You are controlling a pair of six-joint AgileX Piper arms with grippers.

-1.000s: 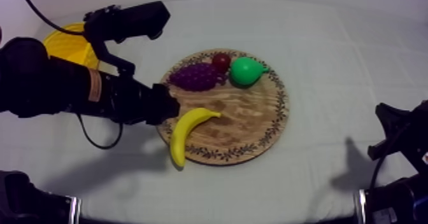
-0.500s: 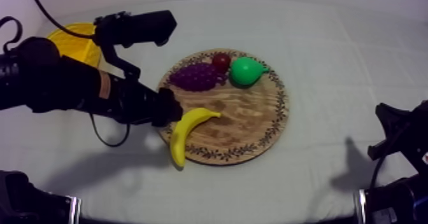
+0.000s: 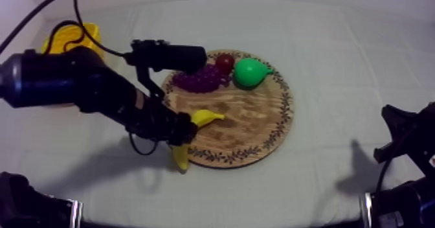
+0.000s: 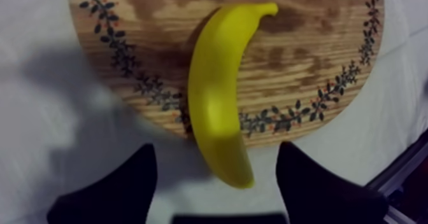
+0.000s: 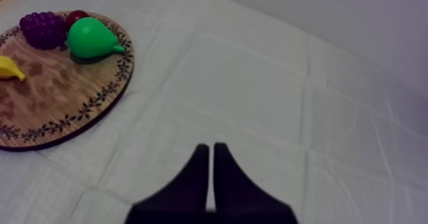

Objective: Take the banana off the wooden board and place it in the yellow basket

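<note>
Banana (image 3: 206, 118) overhanging board (image 3: 259, 124) left rim, grapes (image 3: 199, 81), pear (image 3: 248, 72) behind, basket (image 3: 90, 34) far left

One banana (image 4: 216, 93): yellow, curved, lying flat across the wooden board's (image 3: 256, 122) patterned rim, one end on the board, the other off it. One yellow basket (image 3: 94, 33): well apart from the board.

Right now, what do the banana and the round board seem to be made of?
The banana is probably plastic: smooth, even yellow skin with a soft sheen. The board looks like wood with a matte finish: visible grain, and a dark leaf pattern, perhaps printed, along its rim.
</note>
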